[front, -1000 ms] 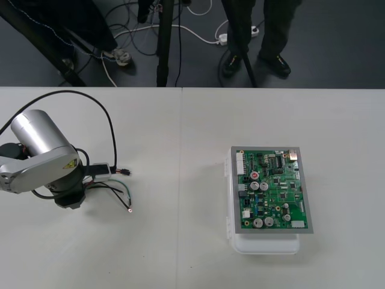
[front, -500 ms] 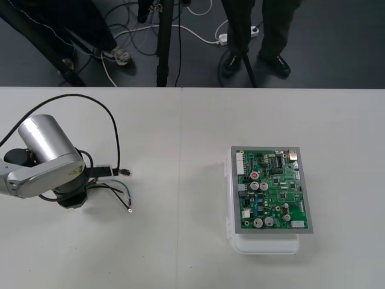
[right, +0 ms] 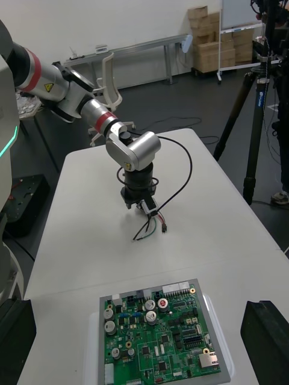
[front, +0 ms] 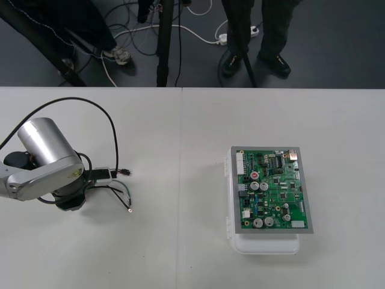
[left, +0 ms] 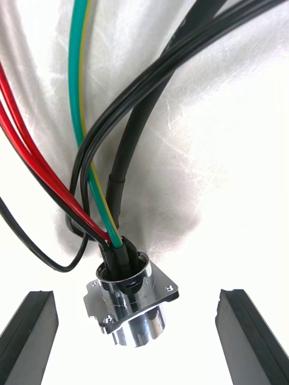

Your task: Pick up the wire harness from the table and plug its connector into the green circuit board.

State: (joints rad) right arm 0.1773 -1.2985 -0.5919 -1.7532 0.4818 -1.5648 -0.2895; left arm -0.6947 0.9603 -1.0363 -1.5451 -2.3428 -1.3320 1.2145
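Observation:
The wire harness [front: 118, 188] lies on the table's left part, with its small black plug [front: 123, 173] pointing toward the middle. My left gripper [front: 69, 201] stands straight down over the harness's socket end. In the left wrist view its black fingers [left: 31, 334] stand far apart, open, either side of the round metal socket [left: 133, 299], which rests on the table with red, green and black wires [left: 90, 180] running out of it. The green circuit board [front: 274, 189] sits on its white base [front: 264, 245] at the right. My right gripper [right: 138, 307] is open, off to the side of the board [right: 159, 340].
A thick black cable [front: 90, 105] loops from the left arm over the table behind the harness. Bare table lies between the harness and the board. Tripod legs and people's shoes stand on the dark floor beyond the far edge.
My left arm has shifted slightly and settled lower over the socket end of the harness. The harness and the board have stayed where they were.

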